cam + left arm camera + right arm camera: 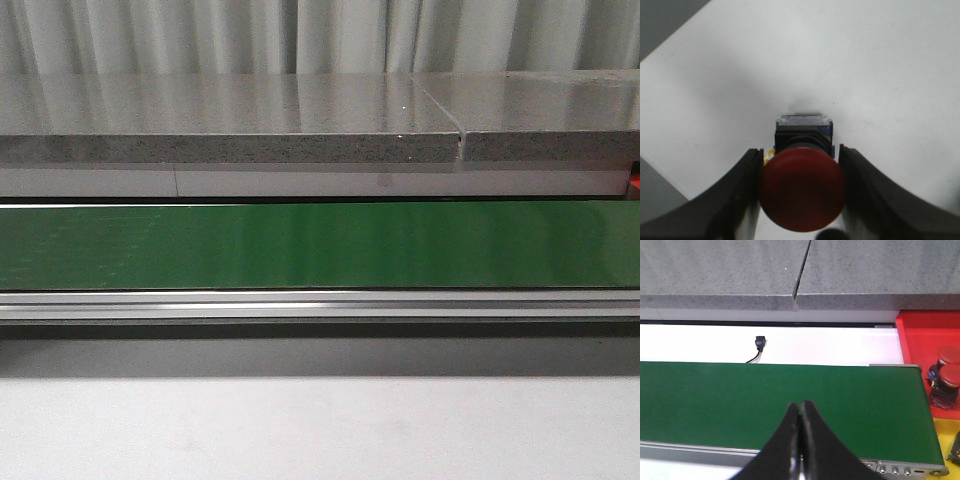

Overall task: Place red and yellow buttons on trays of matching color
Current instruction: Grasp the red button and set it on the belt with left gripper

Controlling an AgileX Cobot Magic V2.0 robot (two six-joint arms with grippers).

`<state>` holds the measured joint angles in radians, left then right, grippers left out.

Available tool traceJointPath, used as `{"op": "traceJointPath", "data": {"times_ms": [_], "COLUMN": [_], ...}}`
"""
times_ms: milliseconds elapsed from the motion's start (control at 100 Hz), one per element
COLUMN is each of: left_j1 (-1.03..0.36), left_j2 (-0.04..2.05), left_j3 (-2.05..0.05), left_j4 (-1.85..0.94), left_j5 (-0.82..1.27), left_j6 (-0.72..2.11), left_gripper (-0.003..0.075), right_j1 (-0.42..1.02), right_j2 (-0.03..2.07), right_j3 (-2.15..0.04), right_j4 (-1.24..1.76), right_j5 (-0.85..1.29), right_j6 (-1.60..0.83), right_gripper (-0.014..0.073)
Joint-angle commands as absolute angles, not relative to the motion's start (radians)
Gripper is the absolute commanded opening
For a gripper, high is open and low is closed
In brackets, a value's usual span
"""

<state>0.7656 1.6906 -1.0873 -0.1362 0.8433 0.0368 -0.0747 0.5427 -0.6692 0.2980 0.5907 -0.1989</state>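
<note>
In the left wrist view a red button [802, 190] with a black body sits between the fingers of my left gripper [800, 152], which is shut on it over a white surface [850, 65]. My right gripper [801, 405] is shut with nothing in it, above the green belt [740, 395]. At the belt's end lies a red tray [920, 335] holding two red buttons [949, 365]. Beside it shows a corner of the yellow tray [944, 432], with a dark part [955, 447] at the frame's edge. Neither gripper appears in the front view.
The green conveyor belt [320, 245] runs across the front view with a metal rail [320, 303] along its near side. Behind it lies a grey stone slab [230, 120]. A small black plug with a cable [759, 343] rests on the white strip behind the belt.
</note>
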Motion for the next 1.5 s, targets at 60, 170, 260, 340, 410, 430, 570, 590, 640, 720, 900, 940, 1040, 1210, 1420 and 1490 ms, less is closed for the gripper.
{"op": "traceJointPath", "data": {"times_ms": [60,170,260,340,410,430,570,590,640,720,900,940,1040,1210,1420,1490], "left_j1": [0.731,0.696,0.667,0.639,0.61,0.6,0.503,0.485,0.443,0.377,0.249,0.227,0.189,0.147,0.141,0.141], "left_j2": [1.605,1.564,1.51,1.462,1.428,1.42,1.405,1.407,1.415,1.438,1.492,1.508,1.544,1.586,1.606,1.606], "left_j3": [-1.116,-1.116,-1.128,-1.159,-1.204,-1.22,-1.319,-1.33,-1.351,-1.373,-1.38,-1.38,-1.38,-1.38,-1.38,-1.38], "left_j4": [-0.16,-0.158,-0.158,-0.158,-0.158,-0.158,-0.158,-0.158,-0.158,-0.156,-0.148,-0.148,-0.139,-0.116,-0.116,-0.129], "left_j5": [0.802,0.8,0.825,0.85,0.888,0.901,0.996,1.004,1.017,1.036,1.033,1.038,1.044,1.054,1.054,1.052], "left_j6": [0.045,0.052,0.068,0.068,0.068,0.068,0.07,0.07,0.07,0.07,0.084,0.092,0.092,0.092,0.092,0.092], "left_gripper": [0.0158,0.0158,0.0158,0.0158,0.0158,0.0158,0.0158,0.0158,0.0158,0.0158,0.0158,0.0158,0.0158,0.0158,0.0281,0.0419], "right_j1": [-0.074,-0.074,-0.074,-0.074,-0.074,-0.074,-0.074,-0.074,-0.074,-0.074,-0.074,-0.074,-0.074,-0.074,-0.074,-0.074], "right_j2": [0.544,0.544,0.544,0.544,0.544,0.544,0.544,0.544,0.544,0.544,0.544,0.544,0.544,0.544,0.544,0.544], "right_j3": [-0.695,-0.695,-0.695,-0.695,-0.695,-0.695,-0.695,-0.695,-0.695,-0.695,-0.695,-0.695,-0.695,-0.695,-0.695,-0.695], "right_j4": [0.319,0.319,0.319,0.319,0.319,0.319,0.319,0.319,0.319,0.319,0.319,0.319,0.319,0.319,0.319,0.319], "right_j5": [0.524,0.524,0.524,0.524,0.524,0.524,0.524,0.524,0.524,0.524,0.524,0.524,0.524,0.524,0.524,0.524], "right_j6": [-0.207,-0.207,-0.207,-0.207,-0.207,-0.207,-0.207,-0.207,-0.207,-0.207,-0.207,-0.207,-0.207,-0.207,-0.207,-0.207], "right_gripper": [-0.0067,-0.0067,-0.0067,-0.0067,-0.0067,-0.0067,-0.0067,-0.0067,-0.0067,-0.0067,-0.0067,-0.0067,-0.0067,-0.0067,-0.0067,-0.0067]}}
